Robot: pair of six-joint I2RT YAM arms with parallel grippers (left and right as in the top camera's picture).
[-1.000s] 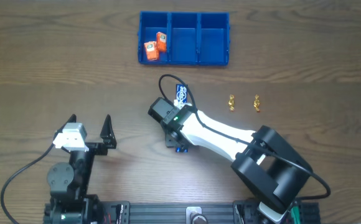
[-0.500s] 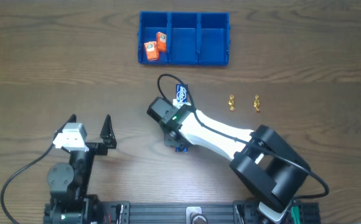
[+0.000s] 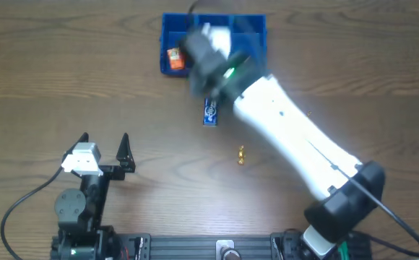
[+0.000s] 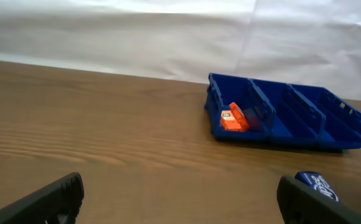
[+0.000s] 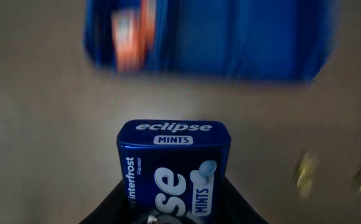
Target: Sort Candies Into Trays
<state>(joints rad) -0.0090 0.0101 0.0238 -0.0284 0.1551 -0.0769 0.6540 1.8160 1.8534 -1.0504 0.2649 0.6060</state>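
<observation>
My right gripper (image 5: 175, 211) is shut on a blue mint tin (image 5: 175, 165), held above the table in front of the blue three-compartment tray (image 5: 249, 37). In the top view the right gripper (image 3: 204, 45) is lifted and shows over the tray (image 3: 165, 36). Orange candies (image 3: 173, 56) lie in the tray's left compartment and are also seen as orange candies (image 4: 233, 117) from the left wrist. A second blue mint tin (image 3: 210, 112) lies on the table below the tray. My left gripper (image 3: 105, 144) rests open near its base, holding nothing.
A gold-wrapped candy (image 3: 241, 154) lies on the table mid-centre, next to the right arm. Two more gold candies (image 5: 305, 168) show off to the side of the held tin. The tray's middle and right compartments (image 4: 311, 115) look bare from the left wrist.
The right arm rose from the table's middle and swung up toward the tray with the mint tin in its gripper, uncovering a gold candy. The left arm stayed still.
</observation>
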